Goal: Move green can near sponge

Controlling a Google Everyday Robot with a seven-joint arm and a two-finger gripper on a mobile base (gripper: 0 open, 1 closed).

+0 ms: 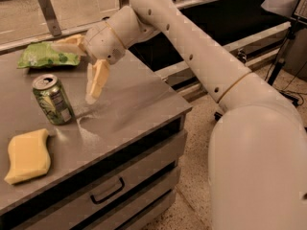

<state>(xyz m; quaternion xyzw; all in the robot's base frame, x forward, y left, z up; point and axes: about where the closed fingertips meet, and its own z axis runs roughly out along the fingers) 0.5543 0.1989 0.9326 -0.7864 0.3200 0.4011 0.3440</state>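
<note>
- Gripper (73,73) hangs just above and right of the can (53,99), its fingers spread wide and holding nothing.
- One finger points down at the table (134,104), clear of the can.
- Can stands upright.
- Sponge (28,156) lies flat, front-left of the can, near it.
- Green bag (48,55) lies behind the can.

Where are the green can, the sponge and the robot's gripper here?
green can (53,102): camera view, middle of its label.
sponge (28,156): camera view, centre of its top face.
gripper (72,72): camera view, midway between its open fingertips, right of the can.
</note>
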